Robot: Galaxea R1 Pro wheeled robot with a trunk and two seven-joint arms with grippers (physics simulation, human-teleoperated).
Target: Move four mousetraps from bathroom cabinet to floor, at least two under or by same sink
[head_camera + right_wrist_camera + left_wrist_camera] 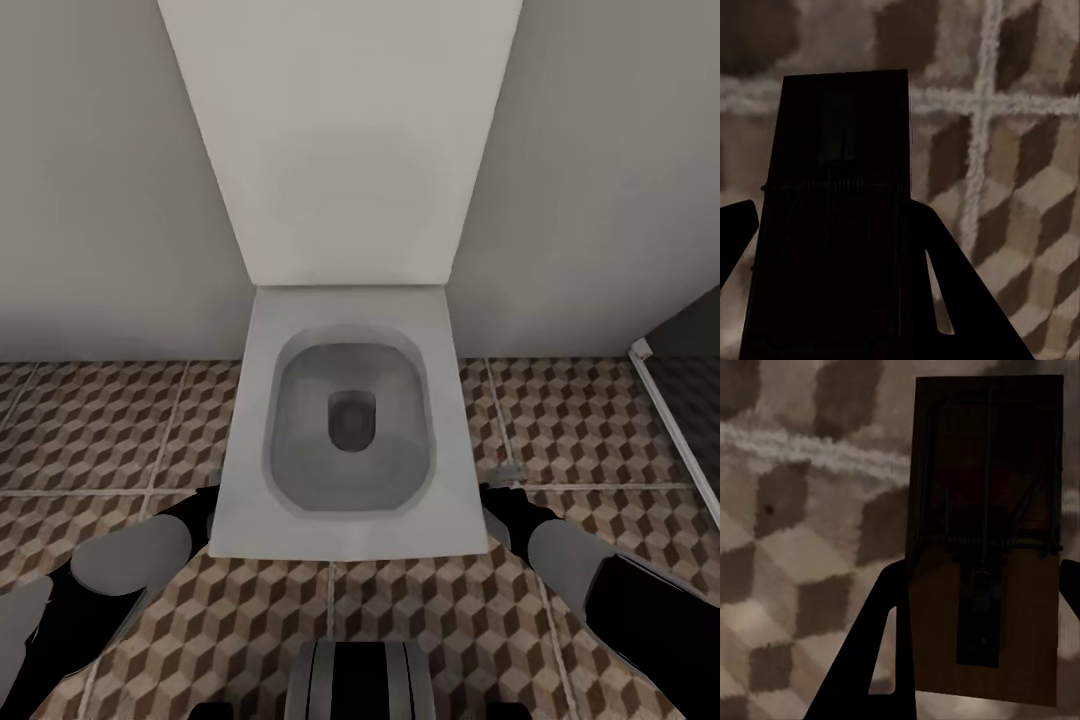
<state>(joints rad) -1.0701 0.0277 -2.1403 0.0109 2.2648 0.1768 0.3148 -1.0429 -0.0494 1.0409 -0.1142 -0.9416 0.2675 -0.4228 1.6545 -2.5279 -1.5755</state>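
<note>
Wrist views show each gripper clamped on a mousetrap [982,577] [832,225]; released by the toilet [345,430], neither would be counted beside the sink.

Head camera looking steeply down at toilet [350,420], wrist cameras close over shared cube-patterned floor [90,420] — mousetrap-blocked

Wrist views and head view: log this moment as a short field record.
facing: white toilet, lid up, against the wall
floor: cube-pattern tiles
left end effector: shut on mousetrap, red spot visible
right end effector: shut on second mousetrap, shadowed
under both: tiled floor
to the right: white rail
</note>
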